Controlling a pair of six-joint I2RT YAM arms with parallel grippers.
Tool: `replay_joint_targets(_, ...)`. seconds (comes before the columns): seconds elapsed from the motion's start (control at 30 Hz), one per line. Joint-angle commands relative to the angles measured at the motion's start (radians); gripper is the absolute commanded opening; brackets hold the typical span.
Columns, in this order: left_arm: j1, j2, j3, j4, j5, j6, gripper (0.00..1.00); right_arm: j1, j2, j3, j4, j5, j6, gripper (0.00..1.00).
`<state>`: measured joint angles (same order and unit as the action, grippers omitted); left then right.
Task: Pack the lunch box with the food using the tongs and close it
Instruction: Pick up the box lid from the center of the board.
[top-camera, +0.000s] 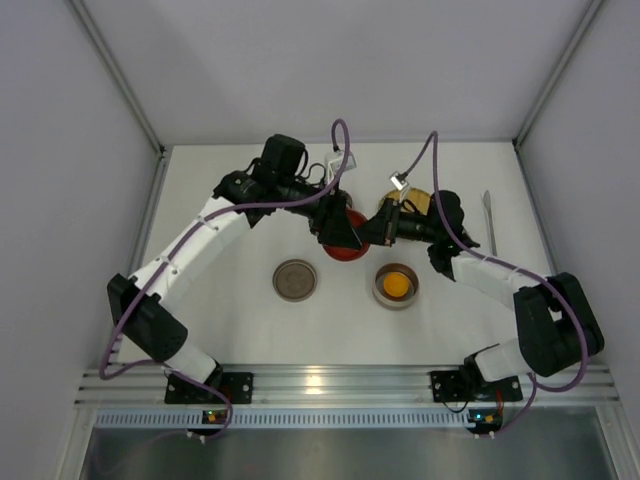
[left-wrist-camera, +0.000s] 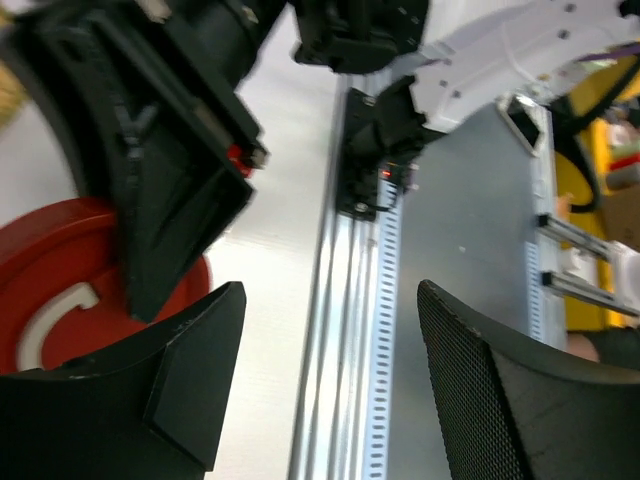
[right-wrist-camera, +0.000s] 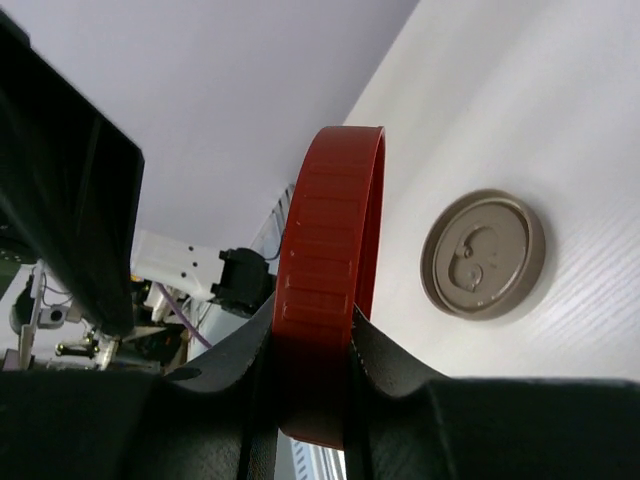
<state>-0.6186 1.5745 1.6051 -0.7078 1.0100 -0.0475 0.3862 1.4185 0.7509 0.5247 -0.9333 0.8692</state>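
Tongs (top-camera: 489, 222) lie at far right; red lid (right-wrist-camera: 335, 220) is clamped on edge at centre.

Slim and silver, the tongs rest flat on the table (top-camera: 330, 330) in the right of the top view, close beside the right arm. Their long axis runs up and down the frame, and which end is joined I cannot tell. The right gripper (right-wrist-camera: 312, 325) is closed on the red lid's ribbed rim and holds the lid upright, its edge toward the wrist camera. The left gripper (left-wrist-camera: 325, 310) stands wide open with nothing between its fingers, just beside the lid. The round orange piece (top-camera: 397, 285) sits in a metal bowl (top-camera: 377, 290) below centre right. A grey lid (right-wrist-camera: 484, 254) lies flat to the left of the bowl.
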Motion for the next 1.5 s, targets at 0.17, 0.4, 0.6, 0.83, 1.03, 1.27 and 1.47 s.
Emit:
replay_joint_targets(0.17,0.002,-0.187,0.082,0.109,-0.568,0.149,0.76,-0.01,-0.009,-0.013,0.721,0.125,0.093,0.0)
replay_joint_targets(0.4,0.002,-0.315,0.011,0.146,-0.605,0.446,0.8,-0.047,-0.107,0.145,0.664,0.059,-0.47,0.0)
replay_joint_targets(0.6,0.0,-0.475,-0.224,0.246,-0.527,0.632,0.85,-0.118,-0.098,0.199,0.371,0.106,-0.844,0.0)
replay_joint_targets(0.83,-0.001,-0.505,-0.376,0.44,-0.513,0.782,0.86,-0.116,-0.11,0.191,0.304,0.125,-0.961,0.0)
replay_joint_targets(1.03,-0.035,-0.467,-0.481,0.671,-0.544,0.844,0.88,-0.104,-0.113,0.232,0.241,0.142,-0.963,0.0)
replay_joint_targets(1.27,-0.107,-0.369,-0.464,0.887,-0.61,0.795,0.92,-0.079,-0.112,0.225,0.328,0.137,-0.773,0.0)
replay_joint_targets(1.47,-0.116,-0.302,-0.396,0.916,-0.597,0.782,0.93,-0.069,-0.121,0.225,0.373,0.108,-0.719,0.0)
